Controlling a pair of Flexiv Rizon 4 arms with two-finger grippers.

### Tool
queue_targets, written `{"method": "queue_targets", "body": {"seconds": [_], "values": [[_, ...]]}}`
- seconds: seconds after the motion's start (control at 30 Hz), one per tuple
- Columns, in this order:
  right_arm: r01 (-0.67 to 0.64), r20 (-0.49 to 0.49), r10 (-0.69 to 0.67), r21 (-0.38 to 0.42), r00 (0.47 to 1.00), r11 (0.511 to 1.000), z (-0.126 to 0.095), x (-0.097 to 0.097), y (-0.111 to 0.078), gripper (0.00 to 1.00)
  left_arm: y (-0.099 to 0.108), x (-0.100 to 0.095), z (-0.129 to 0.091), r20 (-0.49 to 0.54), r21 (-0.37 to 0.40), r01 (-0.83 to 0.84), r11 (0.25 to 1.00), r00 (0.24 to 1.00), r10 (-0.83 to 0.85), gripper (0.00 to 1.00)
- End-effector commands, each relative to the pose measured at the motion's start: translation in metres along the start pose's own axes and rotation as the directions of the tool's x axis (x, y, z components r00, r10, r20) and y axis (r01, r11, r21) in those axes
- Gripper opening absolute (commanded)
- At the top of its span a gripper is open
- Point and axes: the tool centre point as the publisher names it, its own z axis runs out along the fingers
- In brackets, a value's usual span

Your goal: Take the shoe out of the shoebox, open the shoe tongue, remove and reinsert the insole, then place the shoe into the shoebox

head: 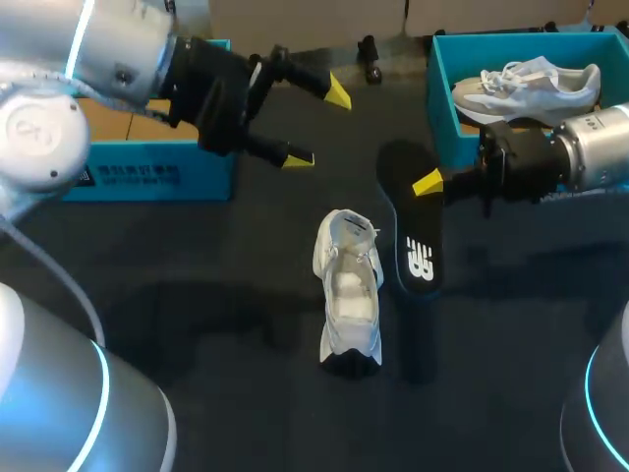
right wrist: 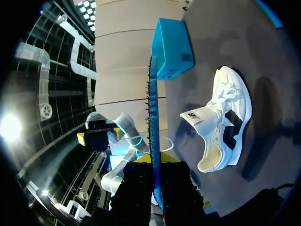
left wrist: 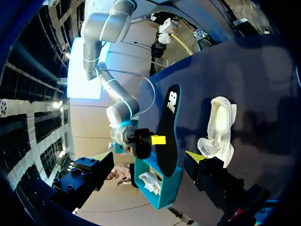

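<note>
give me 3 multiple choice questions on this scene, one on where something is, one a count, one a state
1. Where is the black insole?
A. inside the white shoe
B. in the right gripper
C. in the shoebox

2. How many shoes are in view?
A. one
B. two
C. three

3. The left gripper is:
A. open, holding nothing
B. shut on the white shoe
C. shut on the insole

Answers:
1 B: the right gripper's fingers clamp the insole.
2 B: the white shoe is on the table, a second shoe in the shoebox.
3 A: its yellow tips stand apart, nothing between them.
</note>
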Motion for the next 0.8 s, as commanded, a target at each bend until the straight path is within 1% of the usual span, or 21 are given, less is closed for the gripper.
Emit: {"method": "queue_targets", "body": {"seconds": [0.03,0.1,0.27,0.4,0.5,0.57,0.8], "values": [[-0.007,0.007,0.007,-0.009,1.0,1.0,0.0,0.009,-0.006,0.0,0.0,0.017,0.003,0.15,0.002,-0.001,1.0,0.989,0.001,1.0],[-0.01,-0.007,0.01,-0.01,1.0,1.0,0.0,0.012,-0.006,0.0,0.0,0.022,0.003,0.157,0.011,-0.004,1.0,0.988,0.003,1.0],[-0.025,-0.017,0.025,-0.024,1.0,0.999,0.0,0.021,-0.007,0.0,-0.001,0.034,0.003,0.17,-0.005,-0.028,1.0,0.985,0.028,1.0],[-0.022,-0.028,0.021,-0.031,0.999,0.999,0.002,0.027,-0.005,0.0,-0.002,0.041,0.005,0.195,-0.028,-0.037,0.999,0.98,0.042,1.0],[-0.017,-0.032,0.016,-0.038,0.999,0.999,0.008,0.033,-0.001,0.0,-0.001,0.048,0.013,0.226,-0.076,-0.038,0.996,0.973,0.055,1.0],[-0.015,-0.032,0.014,-0.038,0.999,0.999,0.012,0.035,0.001,0.0,0.0,0.052,0.019,0.239,-0.095,-0.023,0.995,0.97,0.045,1.0],[-0.012,-0.037,0.011,-0.034,0.999,0.999,0.032,0.041,0.003,0.0,0.003,0.054,0.033,0.277,-0.102,0.057,0.993,0.961,-0.027,1.0]]}}
